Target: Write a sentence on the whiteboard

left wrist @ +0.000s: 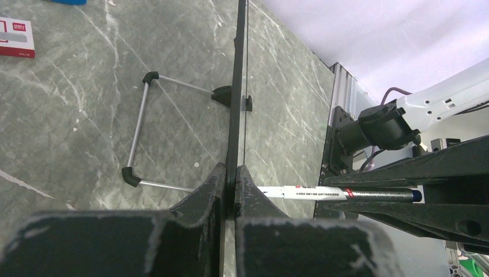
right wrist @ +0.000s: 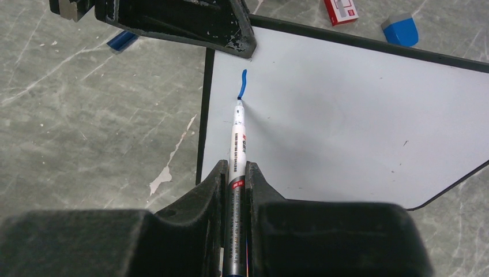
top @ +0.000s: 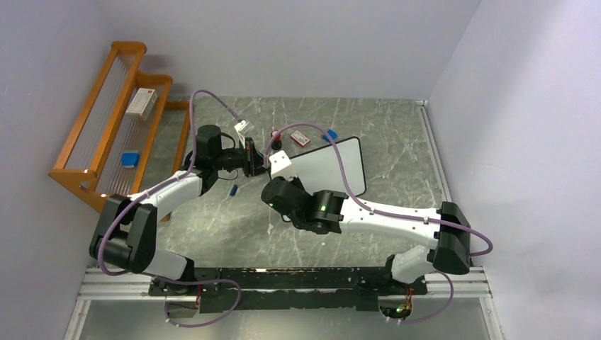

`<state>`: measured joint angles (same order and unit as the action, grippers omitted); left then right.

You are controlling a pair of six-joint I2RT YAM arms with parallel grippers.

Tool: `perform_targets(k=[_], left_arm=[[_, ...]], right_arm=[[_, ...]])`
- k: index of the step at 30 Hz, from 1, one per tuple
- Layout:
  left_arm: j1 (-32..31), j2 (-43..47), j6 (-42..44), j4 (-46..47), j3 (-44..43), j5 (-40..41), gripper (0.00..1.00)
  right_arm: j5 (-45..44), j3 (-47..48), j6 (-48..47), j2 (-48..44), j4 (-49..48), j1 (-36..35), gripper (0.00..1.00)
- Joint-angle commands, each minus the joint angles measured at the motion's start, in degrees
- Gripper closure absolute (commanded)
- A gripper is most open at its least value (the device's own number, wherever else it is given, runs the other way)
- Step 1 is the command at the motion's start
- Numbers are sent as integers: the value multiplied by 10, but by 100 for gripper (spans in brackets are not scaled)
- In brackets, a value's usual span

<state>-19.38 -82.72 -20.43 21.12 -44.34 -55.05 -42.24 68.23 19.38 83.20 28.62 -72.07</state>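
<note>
Whiteboard (right wrist: 346, 115) edge sat pinched in your left gripper (left wrist: 230, 172); your right gripper (right wrist: 235, 168) clamped a marker (right wrist: 238, 138), tip at a blue stroke (right wrist: 243, 83).

You are working in a robotics lab cell, not a home or a shop. 3 plain pale walls (top: 283, 42) box in a grey stone-patterned bench (top: 404, 134) like a booth. 2 white-and-black robot arms, the left arm (top: 166, 197) and the right arm (top: 390, 212), are bolted to a bare aluminium rail (top: 468, 286) at the near edge, and purple cables (top: 208, 91) loop loose along them. A green status light (top: 324, 209) glows on the right arm. At the left, an orange wooden rack (top: 74, 178) stands by the wall, holding a small box (top: 142, 103) and a blue block (top: 130, 159).
</note>
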Motion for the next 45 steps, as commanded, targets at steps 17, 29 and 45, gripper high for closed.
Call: perform_targets(k=[17, 29, 45], left_arm=[[-1, -2, -15, 18, 7, -13, 95], [-1, -3, -16, 19, 6, -13, 95], [-1, -4, -12, 13, 4, -13, 95]], right_arm=[[22, -21, 39, 12, 24, 2, 100], [14, -26, 33, -10, 8, -6, 100], [-36, -76, -13, -73, -117, -8, 100]])
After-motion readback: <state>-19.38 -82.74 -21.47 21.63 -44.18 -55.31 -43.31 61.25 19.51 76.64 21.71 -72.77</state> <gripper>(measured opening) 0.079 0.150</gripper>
